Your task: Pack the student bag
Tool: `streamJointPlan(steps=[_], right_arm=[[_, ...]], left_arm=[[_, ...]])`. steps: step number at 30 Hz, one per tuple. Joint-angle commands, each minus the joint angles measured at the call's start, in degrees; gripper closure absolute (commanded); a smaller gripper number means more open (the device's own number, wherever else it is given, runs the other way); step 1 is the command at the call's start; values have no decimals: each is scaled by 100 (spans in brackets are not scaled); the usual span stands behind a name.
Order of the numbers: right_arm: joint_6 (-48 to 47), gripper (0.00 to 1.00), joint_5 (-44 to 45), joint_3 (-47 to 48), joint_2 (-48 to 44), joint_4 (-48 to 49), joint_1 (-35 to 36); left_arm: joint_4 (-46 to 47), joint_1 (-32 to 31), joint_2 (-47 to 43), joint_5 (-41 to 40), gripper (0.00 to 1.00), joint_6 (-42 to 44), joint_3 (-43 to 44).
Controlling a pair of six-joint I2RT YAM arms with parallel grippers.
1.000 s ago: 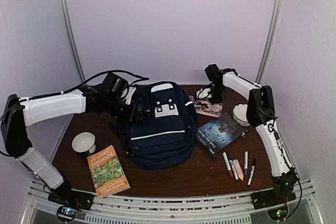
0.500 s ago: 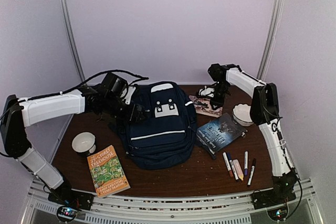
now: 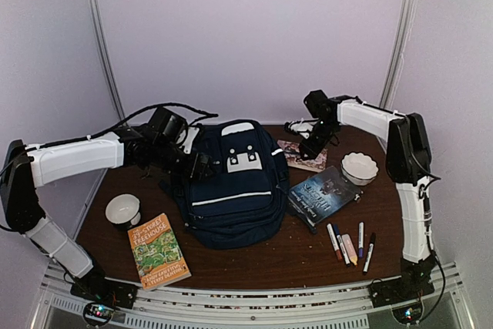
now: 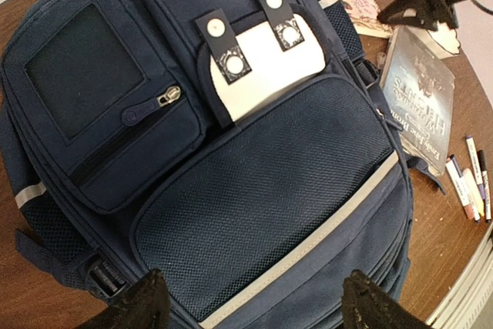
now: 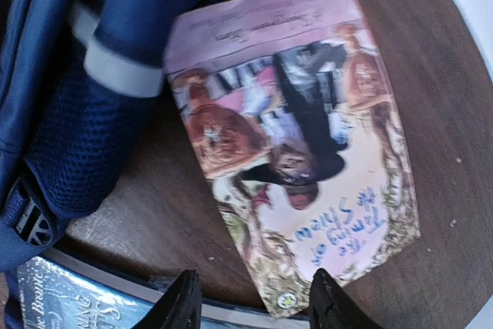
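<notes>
Pink book [image 5: 293, 152] title legible only beneath right end effector [image 5: 254, 283]; left end effector [image 4: 254, 287] faces student bag [image 4: 254, 190]; both released.

Brown table [image 3: 296, 258] — student bag [image 3: 231, 190], books [image 3: 158, 250], bowls [image 3: 123, 209], markers [image 3: 347, 248].

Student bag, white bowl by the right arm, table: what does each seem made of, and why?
Student bag: woven fabric, probably nylon or polyester; matte, mesh weave on the front pocket. White bowl: perhaps glazed ceramic or plastic; smooth. Table: wood or wood-look laminate; dark brown, faint sheen.
</notes>
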Motion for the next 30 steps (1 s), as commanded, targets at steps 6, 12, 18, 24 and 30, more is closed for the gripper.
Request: streamJointPlan(steps=[6, 12, 18, 24, 30], right_arm=[[-1470, 56, 1201, -1, 226, 374, 279], [-1714, 57, 1349, 256, 517, 233, 350], [-2015, 60, 1131, 377, 645, -88, 375], [-2238, 60, 1129, 393, 746, -349, 380], [-2280, 61, 1445, 476, 923, -342, 416]], left_arm=[[139, -43, -128, -83, 21, -91, -55], [177, -39, -138, -95, 21, -107, -96], [169, -41, -128, -122, 21, -67, -107], [172, -39, -54, -102, 21, -53, -66], [172, -39, -11, -80, 21, -36, -44]])
